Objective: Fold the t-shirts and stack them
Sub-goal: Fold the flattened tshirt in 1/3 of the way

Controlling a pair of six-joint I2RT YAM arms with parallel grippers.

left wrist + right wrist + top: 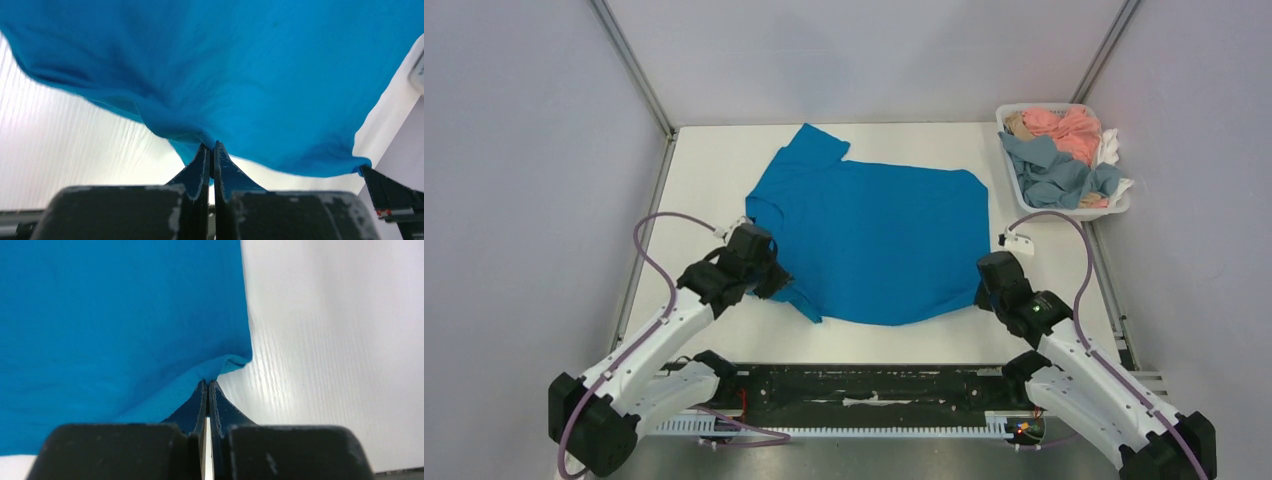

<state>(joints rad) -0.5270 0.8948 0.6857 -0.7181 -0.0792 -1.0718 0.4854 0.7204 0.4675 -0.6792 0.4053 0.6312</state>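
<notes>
A bright blue t-shirt lies spread over the middle of the white table, one sleeve pointing to the far left. My left gripper is shut on the shirt's near left part, by the near sleeve; in the left wrist view the cloth bunches into the pinched fingertips of that gripper. My right gripper is shut on the near right corner of the hem, and the blue cloth runs into its closed tips. More t-shirts, pink and grey-blue, sit crumpled in the basket.
A white plastic basket stands at the table's far right corner. A small white clip-like piece is part of my right arm, just by the gripper. Metal frame posts and grey walls surround the table.
</notes>
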